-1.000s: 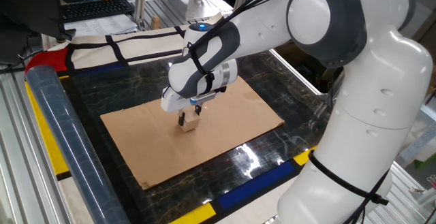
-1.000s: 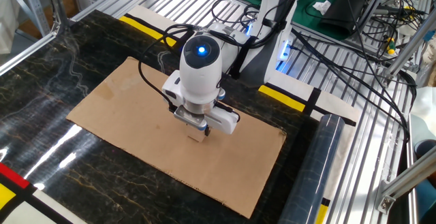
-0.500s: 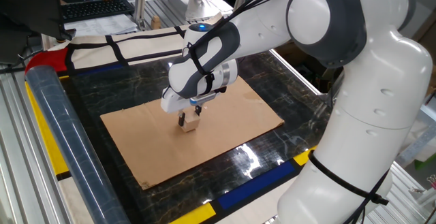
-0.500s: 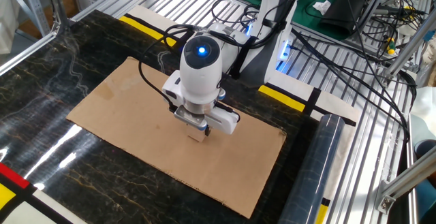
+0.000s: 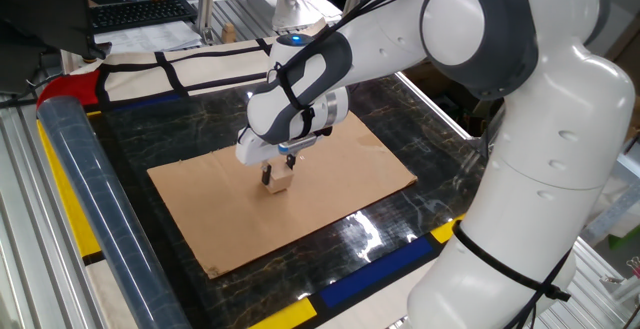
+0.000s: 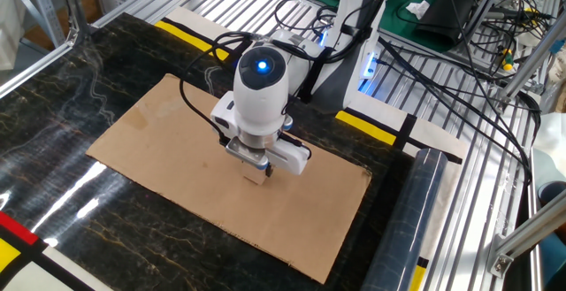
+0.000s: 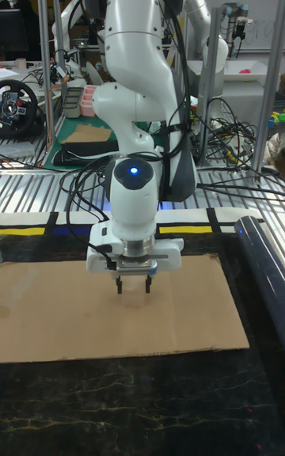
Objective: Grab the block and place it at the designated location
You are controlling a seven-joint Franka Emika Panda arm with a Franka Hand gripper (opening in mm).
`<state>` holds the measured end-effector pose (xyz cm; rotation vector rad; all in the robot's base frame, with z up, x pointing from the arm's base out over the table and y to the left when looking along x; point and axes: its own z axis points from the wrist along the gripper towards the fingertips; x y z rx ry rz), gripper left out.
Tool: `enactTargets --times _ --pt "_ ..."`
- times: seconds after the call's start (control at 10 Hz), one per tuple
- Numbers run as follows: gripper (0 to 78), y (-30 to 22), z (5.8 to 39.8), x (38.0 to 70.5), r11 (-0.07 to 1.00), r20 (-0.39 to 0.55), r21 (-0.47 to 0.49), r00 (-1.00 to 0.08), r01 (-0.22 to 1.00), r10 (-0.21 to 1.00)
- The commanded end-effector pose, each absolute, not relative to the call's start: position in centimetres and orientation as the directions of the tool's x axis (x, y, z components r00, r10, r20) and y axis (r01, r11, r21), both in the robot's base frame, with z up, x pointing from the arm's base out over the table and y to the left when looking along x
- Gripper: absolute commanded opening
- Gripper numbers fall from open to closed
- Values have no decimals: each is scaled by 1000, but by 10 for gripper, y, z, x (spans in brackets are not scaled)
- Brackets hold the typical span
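While the tall fixed view gives me the pincer (image 7: 133, 286) head-on, with two dark fingers hanging apart over the cardboard sheet (image 7: 71, 313), I cannot make out the block between them there. One fixed view fills that in: the block (image 5: 281, 180) sits on the cardboard directly under the pincer (image 5: 275, 174), a dark finger (image 5: 266, 176) against its side. In the other fixed view only a pale bit of the block (image 6: 256, 178) peeks below the pincer head. It is a cube, so I see no long axis. I cannot tell whether the fingers actually pinch it. The cardboard lies on the dark marbled bench (image 6: 62, 88).
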<state>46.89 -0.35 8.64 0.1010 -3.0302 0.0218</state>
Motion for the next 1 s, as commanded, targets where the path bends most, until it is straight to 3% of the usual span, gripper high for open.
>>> enactTargets --times 0.1,0.6,0.8,1.0 --pt "774 -4 88 471 998 105 -14 -993 -61 -59" --pt "774 -4 88 471 998 105 -14 -993 -61 -59" --pt "774 -10 125 479 998 111 -12 -992 -56 -54" --pt "774 -14 140 481 998 101 -11 -993 -59 -58"
